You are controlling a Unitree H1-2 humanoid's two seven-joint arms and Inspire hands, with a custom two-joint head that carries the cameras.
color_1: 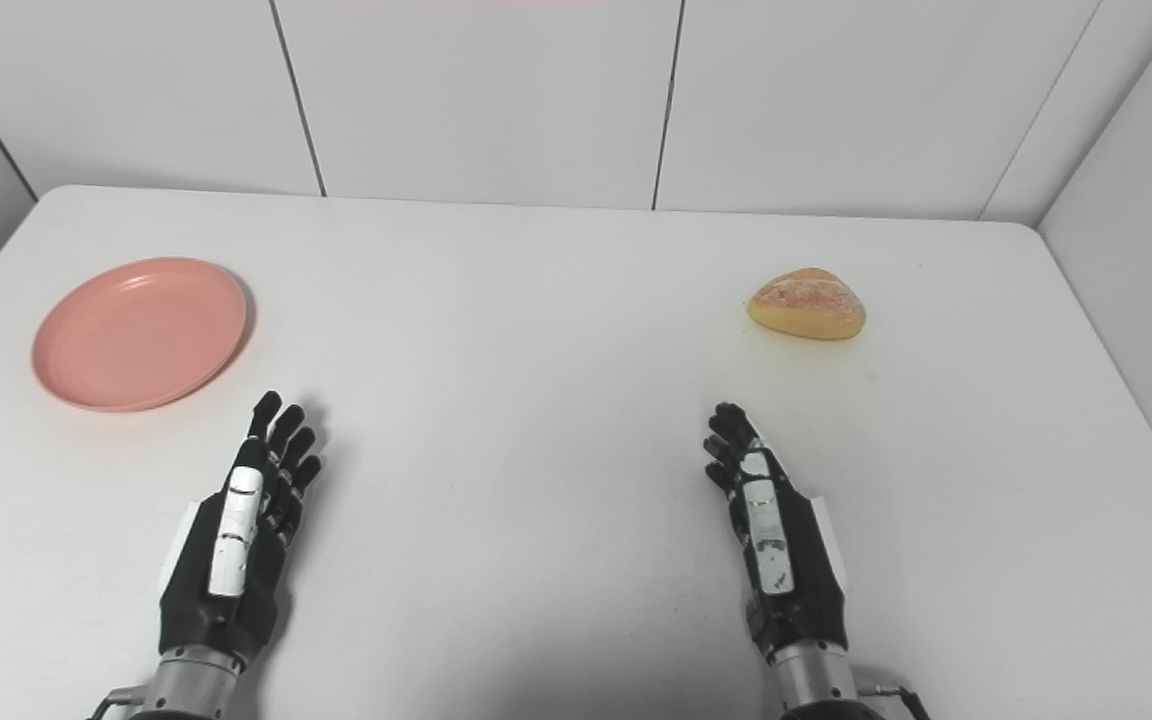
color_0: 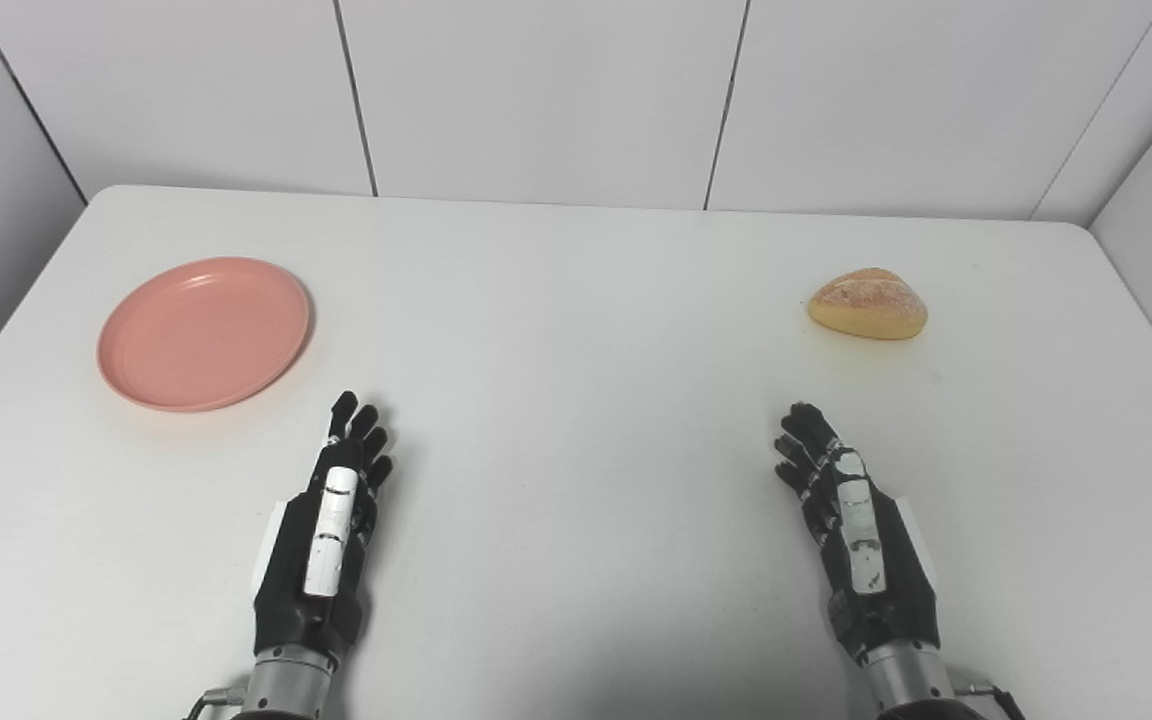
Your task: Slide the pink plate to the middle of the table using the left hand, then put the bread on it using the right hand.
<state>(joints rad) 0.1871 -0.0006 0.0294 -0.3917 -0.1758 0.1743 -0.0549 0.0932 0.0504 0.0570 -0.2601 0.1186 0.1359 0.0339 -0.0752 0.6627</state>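
A pink plate (color_0: 204, 332) lies empty on the left side of the white table (color_0: 576, 330). A golden bread roll (color_0: 868, 303) sits on the right side of the table. My left hand (color_0: 326, 530) is open and empty, fingers stretched forward, near the front edge, below and right of the plate and apart from it. My right hand (color_0: 856, 525) is open and empty, fingers stretched forward, near the front edge, well short of the bread.
White wall panels (color_0: 536, 100) stand behind the table's far edge, with side walls left and right. The table's rounded far corners show at the left and right.
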